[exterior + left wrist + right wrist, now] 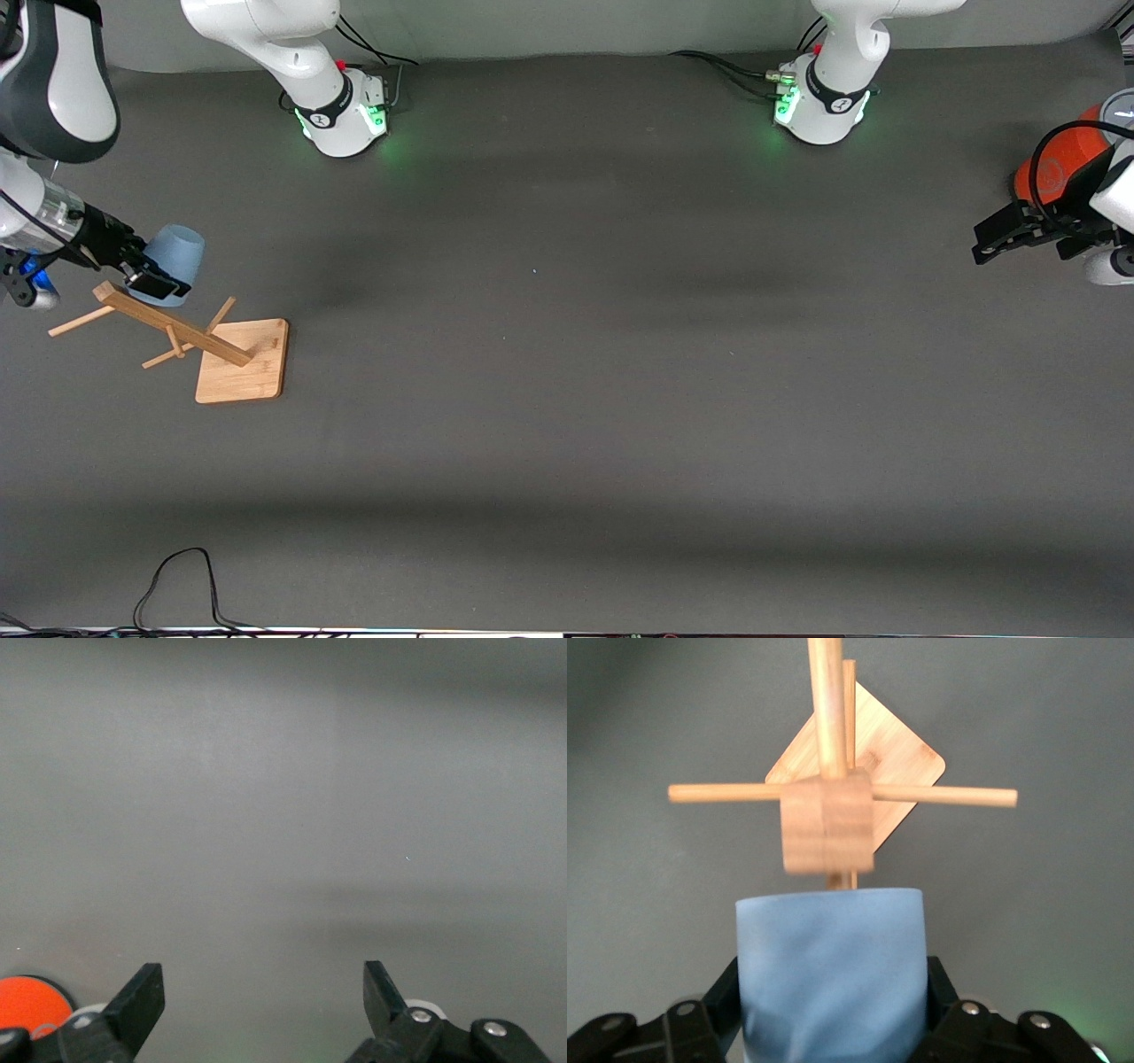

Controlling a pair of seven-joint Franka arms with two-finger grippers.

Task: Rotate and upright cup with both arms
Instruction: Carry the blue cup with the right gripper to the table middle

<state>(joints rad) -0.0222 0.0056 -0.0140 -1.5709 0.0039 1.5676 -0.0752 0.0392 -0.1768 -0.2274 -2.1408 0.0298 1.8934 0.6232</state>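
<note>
The pale-blue cup (177, 246) is held off the table in my right gripper (146, 270), which is shut on its sides at the right arm's end of the table. The cup's narrower end points to the back of the table, and its opening is hidden. In the right wrist view the cup (831, 939) fills the space between the black fingers (939, 988) of my right gripper (833, 992), just above the top of the wooden rack (828, 819). My left gripper (997, 241) is open and empty in the air at the left arm's end; the left wrist view shows it (261, 988) over bare mat.
The wooden rack (244, 359) has a square base, a post and cross pegs, and stands just nearer the front camera than the cup. An orange cylinder (1059, 164) stands beside the left gripper and also shows in the left wrist view (31, 1001). A black cable (177, 576) lies at the front edge.
</note>
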